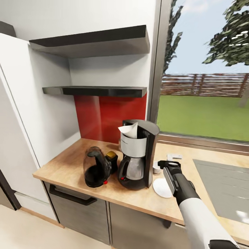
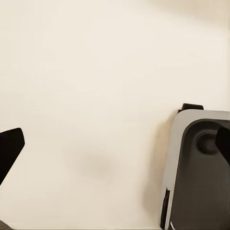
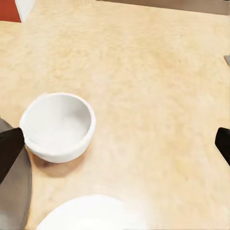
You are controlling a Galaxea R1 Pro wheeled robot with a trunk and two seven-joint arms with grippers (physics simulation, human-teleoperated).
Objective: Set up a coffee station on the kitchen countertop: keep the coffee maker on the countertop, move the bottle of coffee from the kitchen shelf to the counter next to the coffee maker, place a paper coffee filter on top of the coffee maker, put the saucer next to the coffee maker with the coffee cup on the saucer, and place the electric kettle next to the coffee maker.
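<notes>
So the coffee maker (image 1: 138,155) sits on the counter (image 1: 65,162) with a paper filter (image 1: 129,130) on top, kettle (image 1: 97,167) and coffee bottle (image 1: 111,159) just left of it. Saucer (image 1: 162,187) lies right of it, cup (image 3: 58,125) beside, not on it. Right claw (image 1: 169,165) hangs over them wide open and empty; left claw (image 2: 115,143) is spread open too, holding nothing.

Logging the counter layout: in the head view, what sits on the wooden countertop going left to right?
Black electric kettle → dark coffee bottle with yellow lid → black-and-silver coffee maker → white round saucer.
</notes>
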